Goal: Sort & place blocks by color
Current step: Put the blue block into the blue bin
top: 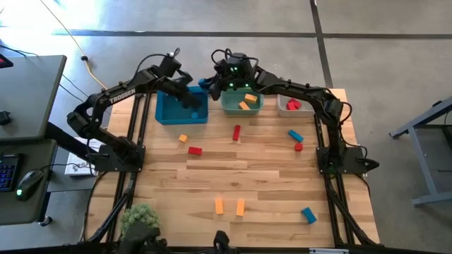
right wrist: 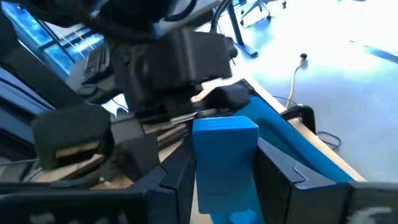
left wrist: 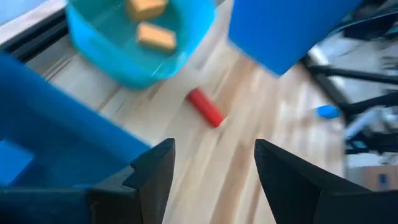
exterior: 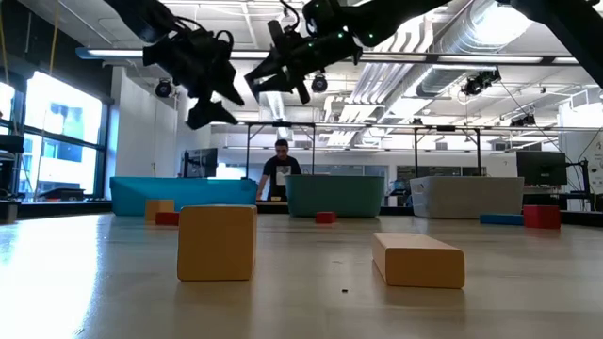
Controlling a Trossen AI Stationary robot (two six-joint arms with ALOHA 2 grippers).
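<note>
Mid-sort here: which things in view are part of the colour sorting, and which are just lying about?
Job: right gripper shut on a blue block; open left gripper; blue bin, teal bin, white bin; loose red, orange and blue blocks on the table.

Lying about: green plush, keyboard, mouse, person behind.

A: High view: overhead, straight down on the whole worktop (top: 247, 176). Low view: at worktop height, level, facing the room; two orange blocks (exterior: 217, 242) very near.

B: Left wrist view: close, angled down from over the blue bin. Right wrist view: close, blurred, probably facing the blue bin (right wrist: 292, 134). All share the bin row.
</note>
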